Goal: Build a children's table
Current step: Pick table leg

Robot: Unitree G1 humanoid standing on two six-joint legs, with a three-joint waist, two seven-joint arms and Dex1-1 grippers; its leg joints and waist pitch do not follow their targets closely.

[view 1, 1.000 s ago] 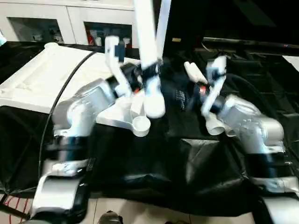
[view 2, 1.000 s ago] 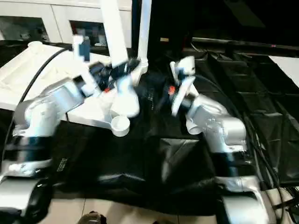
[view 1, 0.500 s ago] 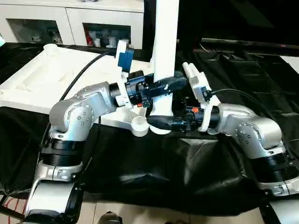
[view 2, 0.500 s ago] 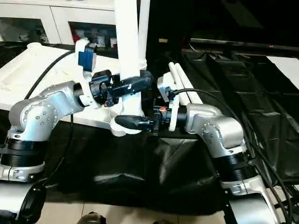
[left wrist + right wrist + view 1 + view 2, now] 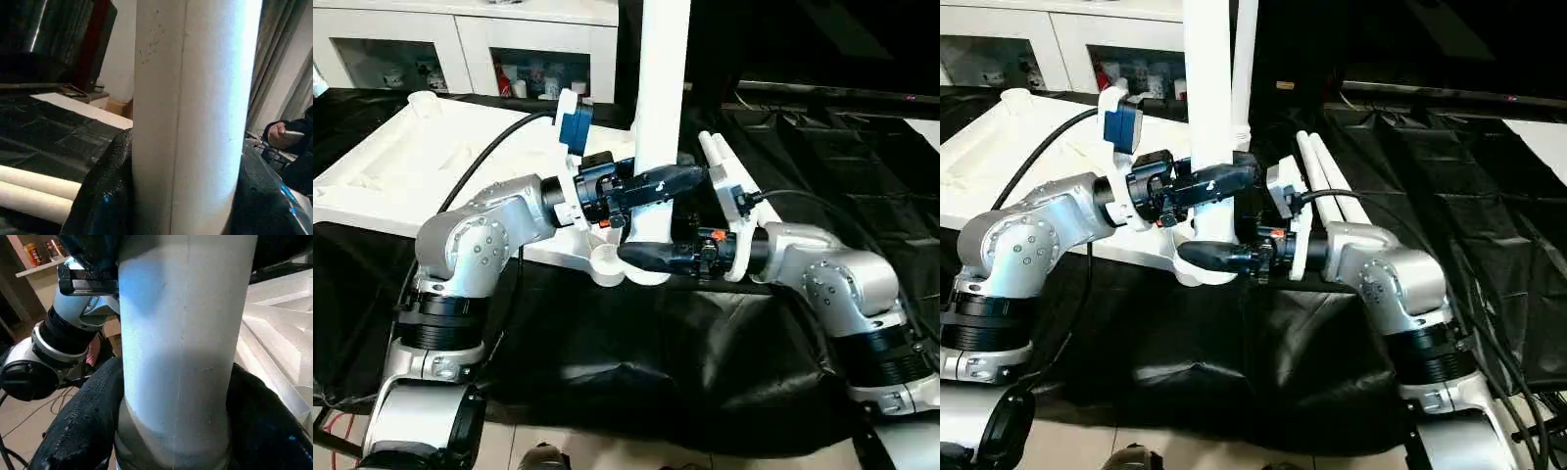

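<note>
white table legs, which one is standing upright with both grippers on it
The white tubular leg rising at the upside-down tabletop's near corner. The other two legs lie flat on the black cloth, untouched.

You have even overhead room light in the head views, sharp and free of motion blur; the black cloth (image 5: 636, 362) throws soft sheen along its folds and swallows shadow detail; the upright table leg (image 5: 188, 112) bleaches near white in the left wrist view, blue-tinged at one edge, close and soft; your background there is dim.
</note>
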